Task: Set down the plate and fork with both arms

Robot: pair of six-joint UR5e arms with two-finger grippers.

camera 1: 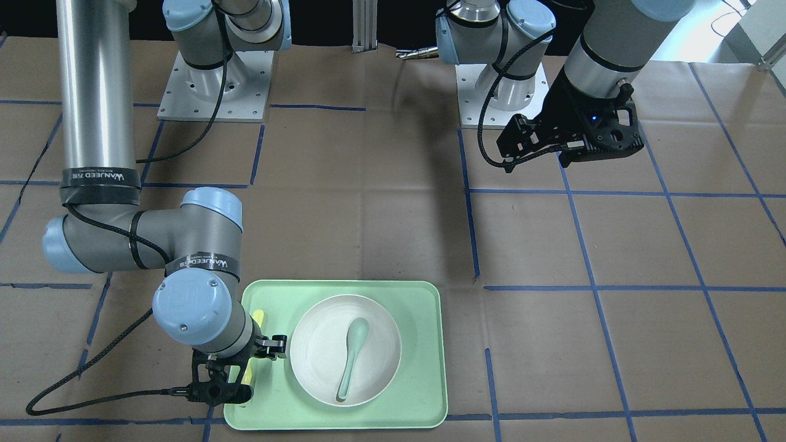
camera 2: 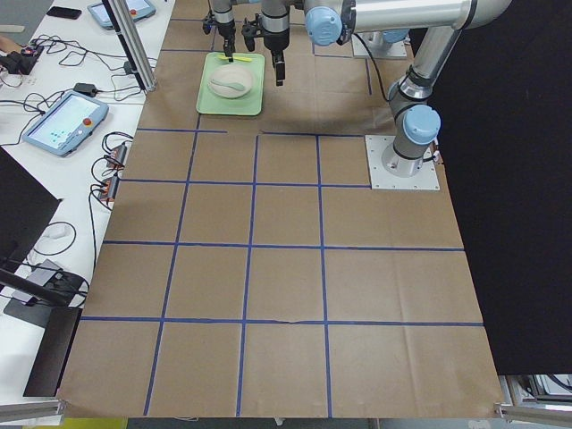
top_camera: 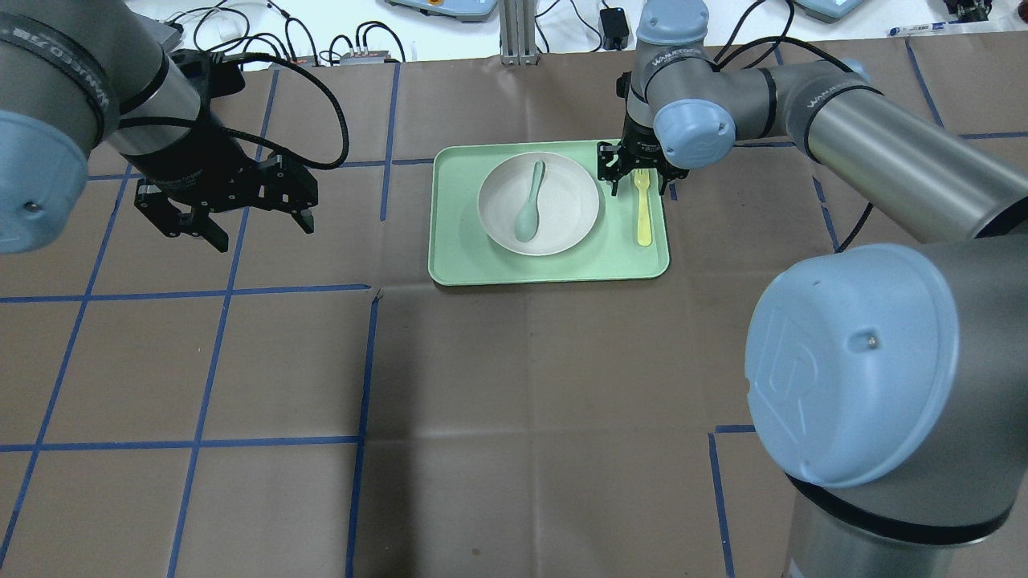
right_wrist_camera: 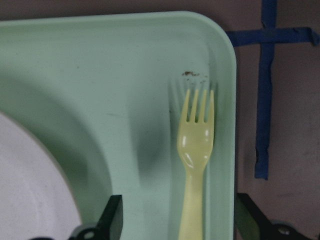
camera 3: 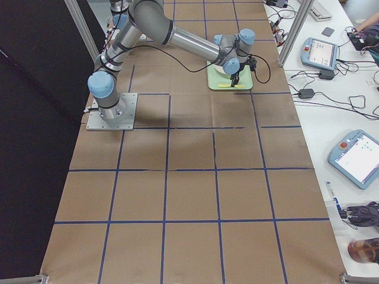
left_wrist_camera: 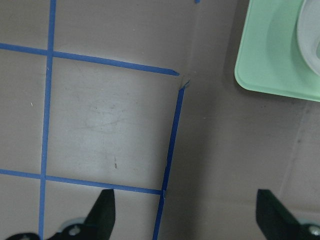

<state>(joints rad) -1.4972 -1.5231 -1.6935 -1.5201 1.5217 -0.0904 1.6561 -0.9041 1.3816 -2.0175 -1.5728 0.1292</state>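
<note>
Tray (top_camera: 450, 265): plate (top_camera: 566, 217) at its middle, spoon (top_camera: 530, 205) lying in it; fork (top_camera: 643, 217) flat along the tray's right edge. Right gripper (top_camera: 640, 183) over the fork's handle, fingers wide astride it; left gripper (top_camera: 263, 233) well off the tray's left, fingers wide, empty.

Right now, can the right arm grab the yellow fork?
Probably yes. The right tool hangs open right over the fork, with a finger on each side of it. Nothing covers the fork; it lies on the tray beside the plate.
</note>
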